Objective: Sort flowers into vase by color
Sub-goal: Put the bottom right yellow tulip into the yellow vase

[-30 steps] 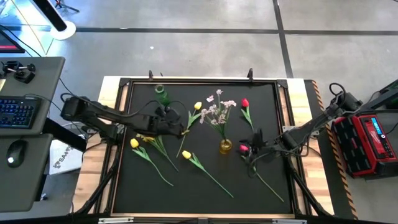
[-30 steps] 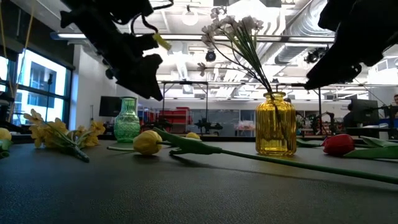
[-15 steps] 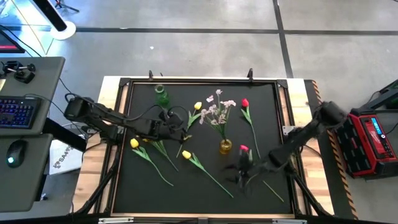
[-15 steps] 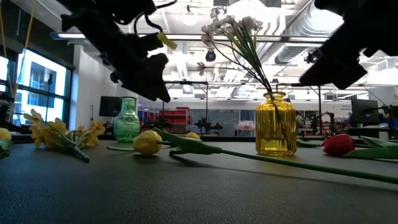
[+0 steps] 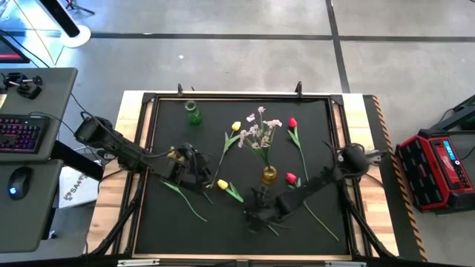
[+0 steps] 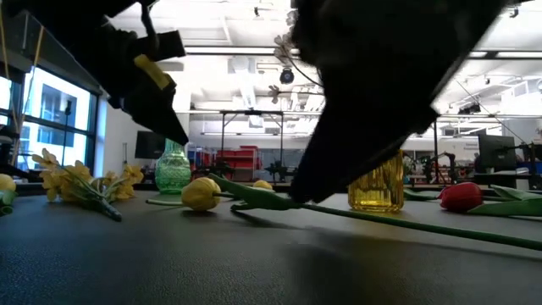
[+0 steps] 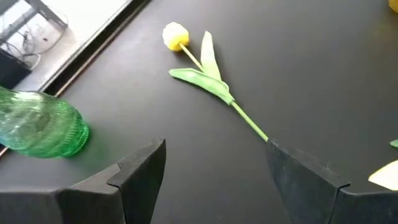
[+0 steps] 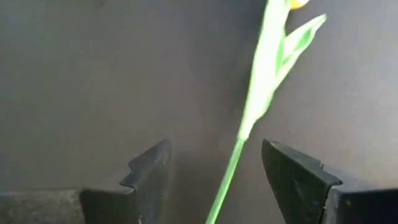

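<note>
My right gripper (image 8: 214,152) is open and low over the near middle of the mat (image 5: 256,215). Its fingers stand on either side of the green stem (image 8: 249,124) of a yellow tulip (image 5: 223,185) that lies flat, without touching it. My left gripper (image 7: 214,149) is open above the mat's left part (image 5: 194,169), over the orange-yellow sprig (image 6: 76,182). Its wrist view shows another yellow tulip (image 7: 175,36) and the green vase (image 7: 37,124). The pink-white sprig (image 5: 257,133) stands in the yellow vase (image 5: 269,175). Two red flowers (image 5: 292,123), (image 5: 290,178) lie at the right.
The green vase (image 5: 193,113) stands near the mat's far left corner. The yellow vase (image 6: 381,191) is just beyond my right gripper, and a red bloom (image 6: 461,196) lies right of it. A raised frame (image 5: 148,133) borders the mat. A desk with keyboard and mouse stands left of the table.
My right gripper has swung from beside the red flower at the mat's right toward the left and near edge, and has come down over the yellow tulip's stem. My left gripper has drifted a little toward the near edge. No flower has moved.
</note>
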`<state>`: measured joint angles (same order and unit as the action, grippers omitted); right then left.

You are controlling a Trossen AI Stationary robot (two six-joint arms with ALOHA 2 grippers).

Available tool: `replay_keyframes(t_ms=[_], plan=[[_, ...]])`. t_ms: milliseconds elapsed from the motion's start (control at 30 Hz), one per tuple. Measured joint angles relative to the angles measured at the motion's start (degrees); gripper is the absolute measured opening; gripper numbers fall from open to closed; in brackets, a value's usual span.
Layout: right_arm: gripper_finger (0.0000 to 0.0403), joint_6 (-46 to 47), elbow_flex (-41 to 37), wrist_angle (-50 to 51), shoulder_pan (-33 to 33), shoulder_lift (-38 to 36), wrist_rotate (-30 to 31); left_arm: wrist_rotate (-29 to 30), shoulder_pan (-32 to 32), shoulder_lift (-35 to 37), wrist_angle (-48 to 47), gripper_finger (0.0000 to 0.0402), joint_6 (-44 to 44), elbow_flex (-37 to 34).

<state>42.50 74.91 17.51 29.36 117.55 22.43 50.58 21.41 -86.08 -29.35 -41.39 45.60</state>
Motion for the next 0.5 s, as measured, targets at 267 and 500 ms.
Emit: replay_keyframes(t_ms=[267,500], plan=[[0.022,-4.01,4.4,6.38,-4.77,1.71,-5.05,2.35,0.07,0.02,0.14,0.0266,-1.53,0.0],[0.012,-3.98,2.34,5.56,-5.83,1.69,-4.77,2.64,2.67,0.02,0.4,0.0266,-3.73,0.0]])
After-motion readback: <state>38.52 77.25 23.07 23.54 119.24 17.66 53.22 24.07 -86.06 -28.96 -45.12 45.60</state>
